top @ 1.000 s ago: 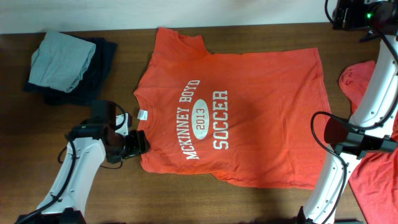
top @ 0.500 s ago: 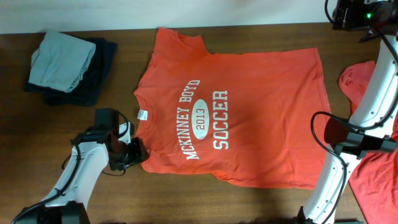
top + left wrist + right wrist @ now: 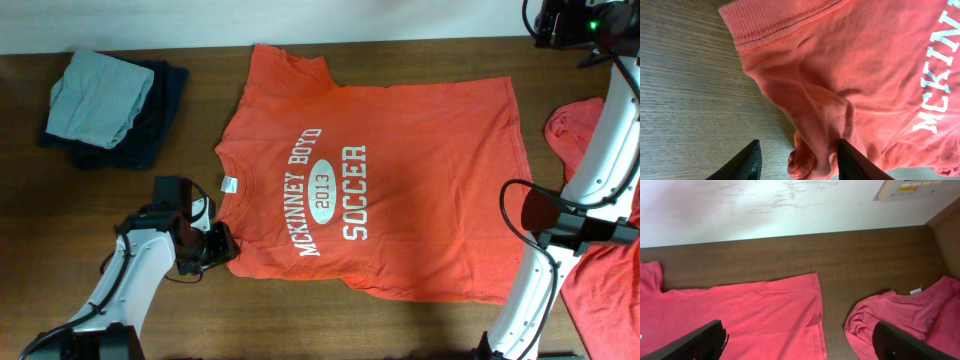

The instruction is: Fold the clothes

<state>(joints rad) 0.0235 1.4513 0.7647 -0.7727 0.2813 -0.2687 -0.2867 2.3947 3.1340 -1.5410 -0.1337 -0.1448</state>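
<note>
Printed T-shirt (image 3: 400,180) is lying flat, print up, on the table (image 3: 330,325), with its collar end nearest the left gripper (image 3: 222,246). In the overhead view that gripper is covering only the near sleeve's tip, so most of the sleeve's edge is reading there.

From the left wrist, a bunched lump of sleeve cloth is sitting between the two fingers (image 3: 751,160). It is touching one finger and standing just apart from the other. The jaws are standing part-spread around the lump, not pressing it from both sides. The finger bases are running off the bottom of the view. Only "MCKIN" of the print is showing, off to one side beyond the fingertips.

Second T-shirt (image 3: 568,130) is lying crumpled. The right arm is crossing it and the frame edge is cutting it off, so its outline is hard to make out.

Right gripper (image 3: 797,326) is hanging clear of the table, spread wide, holding nothing. The printed shirt's hem corner is lying ahead between its fingers. The second shirt is lying ahead toward one finger, with bare wood between the two shirts.

Grey-green folded garment (image 3: 100,95) is resting on navy folded garment (image 3: 155,125), both well beyond the left gripper.
</note>
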